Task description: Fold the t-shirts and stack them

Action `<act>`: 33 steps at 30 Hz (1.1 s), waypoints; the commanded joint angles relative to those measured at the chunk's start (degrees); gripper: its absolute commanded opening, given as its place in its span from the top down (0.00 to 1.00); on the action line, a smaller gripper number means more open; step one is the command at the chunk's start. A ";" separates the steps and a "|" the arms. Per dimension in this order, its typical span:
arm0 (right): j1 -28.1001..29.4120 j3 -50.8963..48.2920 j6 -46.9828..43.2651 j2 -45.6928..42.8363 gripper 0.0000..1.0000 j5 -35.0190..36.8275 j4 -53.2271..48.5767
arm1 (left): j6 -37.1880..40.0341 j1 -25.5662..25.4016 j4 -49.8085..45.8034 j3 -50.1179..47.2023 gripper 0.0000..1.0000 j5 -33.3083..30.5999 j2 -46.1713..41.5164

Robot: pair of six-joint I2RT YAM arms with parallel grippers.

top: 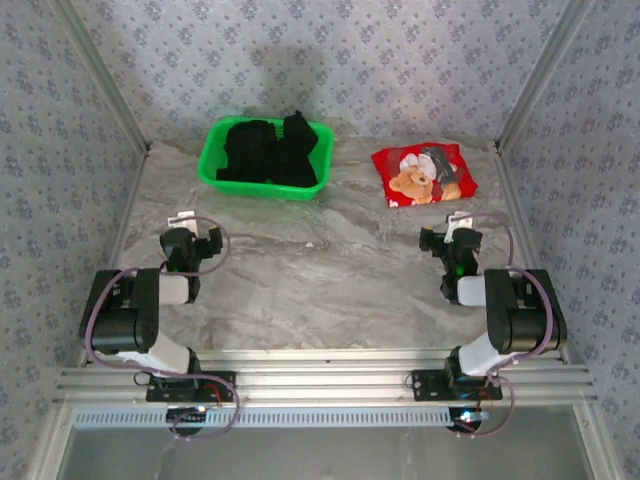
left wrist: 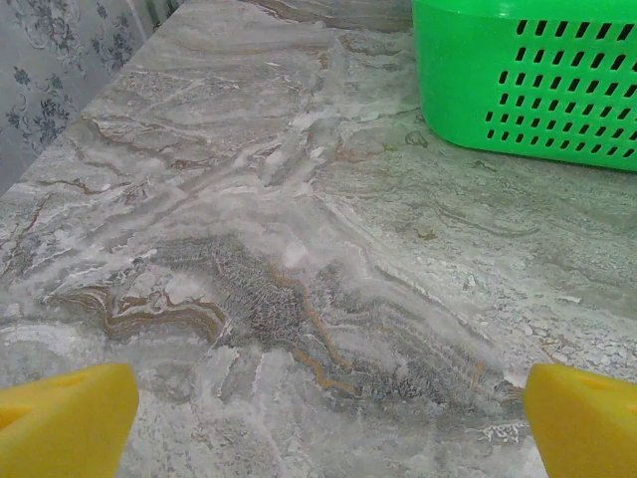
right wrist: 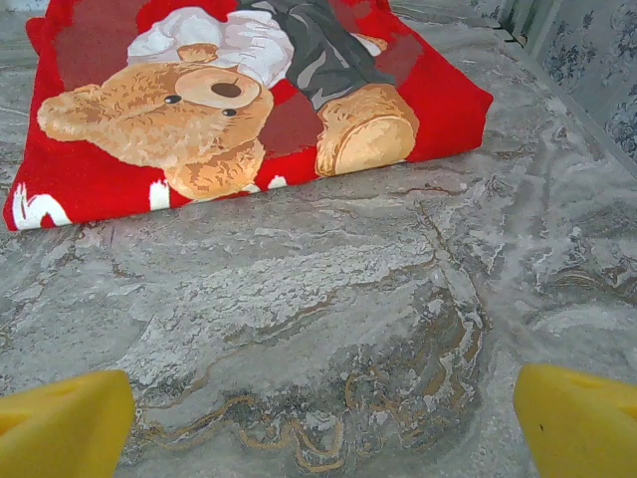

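A black t-shirt (top: 268, 152) lies crumpled inside the green mesh basket (top: 214, 160) at the back left of the table. A red t-shirt with a teddy-bear print (top: 423, 174) lies folded into a small square at the back right; it is also close ahead in the right wrist view (right wrist: 249, 100). My left gripper (top: 196, 236) rests low at the near left, open, with bare table between its yellow fingertips (left wrist: 65, 418). Near the right side, my right gripper (top: 456, 236) stands open just short of the red t-shirt, its yellow fingertips (right wrist: 582, 423) far apart and holding nothing.
The green basket's wall (left wrist: 528, 75) rises ahead and to the right of my left gripper. Patterned walls with metal frame posts (top: 530, 85) close in the marble table (top: 320, 270) on the left, back and right. A metal rail (top: 320, 380) runs along the near edge.
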 commanded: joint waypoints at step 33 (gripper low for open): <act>4.03 10.65 2.96 -25.83 0.00 -4.31 -40.32 | -8.36 -2.45 -33.66 9.75 0.00 -4.53 -28.09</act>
